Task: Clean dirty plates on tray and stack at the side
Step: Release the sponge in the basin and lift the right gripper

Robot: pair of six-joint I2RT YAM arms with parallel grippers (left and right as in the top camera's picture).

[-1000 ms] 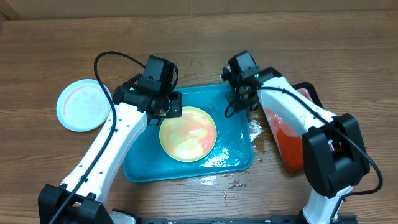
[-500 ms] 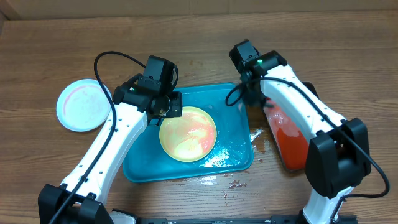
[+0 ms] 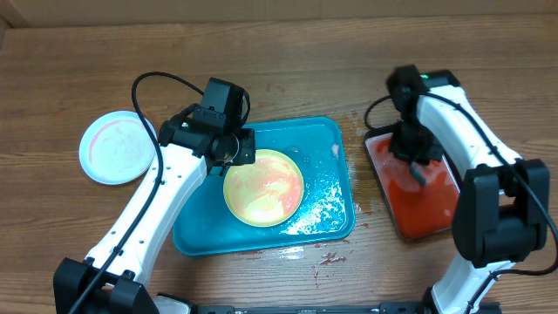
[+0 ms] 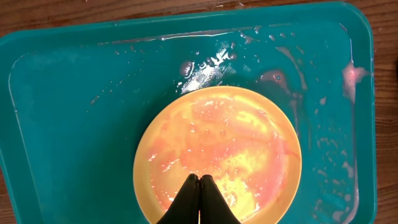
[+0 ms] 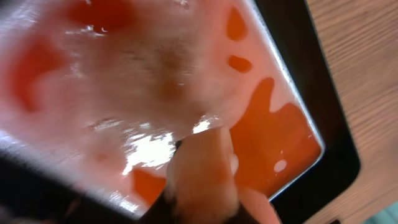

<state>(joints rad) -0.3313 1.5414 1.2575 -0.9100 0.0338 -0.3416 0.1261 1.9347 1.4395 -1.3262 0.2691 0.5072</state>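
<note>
A pale yellow plate [image 3: 263, 187] smeared with red sauce lies on the turquoise tray [image 3: 200, 218]. It fills the middle of the left wrist view [image 4: 217, 149], on the wet tray [image 4: 74, 112]. My left gripper [image 3: 237, 155] is shut and empty, its tips [image 4: 199, 182] well above the plate. A light blue plate [image 3: 116, 146] with a faint pink smear lies on the table to the left. A second yellow plate is not in view. My right gripper [image 3: 417, 170] is opening on a pink soaked sponge [image 5: 202, 177] over the black tray.
The black tray [image 3: 394, 228] of red liquid [image 5: 273, 130] stands right of the turquoise tray; its rim [image 5: 339, 155] meets bare wood. Water droplets and red specks lie on the table near the turquoise tray's front right corner [image 3: 331, 255].
My right arm has swung from the turquoise tray's back right corner to over the black tray of red liquid. The left arm and the plates have not moved.
</note>
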